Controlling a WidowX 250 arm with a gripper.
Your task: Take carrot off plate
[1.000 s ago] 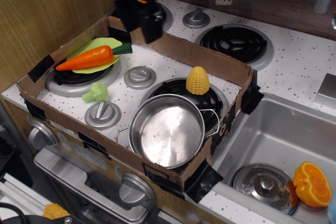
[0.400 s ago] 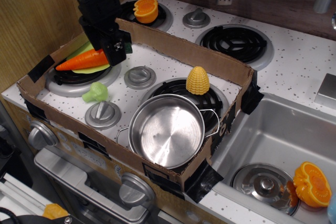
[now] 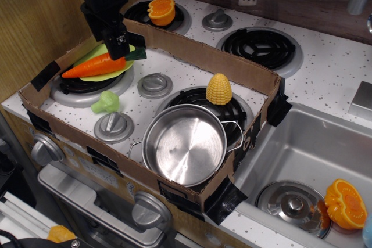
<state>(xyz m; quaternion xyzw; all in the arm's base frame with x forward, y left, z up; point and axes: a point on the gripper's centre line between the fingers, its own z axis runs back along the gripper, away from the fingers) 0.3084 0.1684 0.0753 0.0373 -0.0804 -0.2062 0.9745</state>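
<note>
The orange carrot with its dark green stem lies across the lime-green plate on the front-left burner, stem end pointing right. My black gripper hangs from above at the carrot's thick stem end, just over or touching it. Its fingers are dark and merge together, so I cannot tell if they are open or shut. The carrot rests on the plate.
A low cardboard wall fences in the stove's front half. Inside are a light-green broccoli, a steel pot and a yellow corn cob. An orange half sits on the back-left burner. The sink is at the right.
My gripper came down from the back to the carrot's stem end, then shifted slightly up and left. The carrot has stayed on the plate.
</note>
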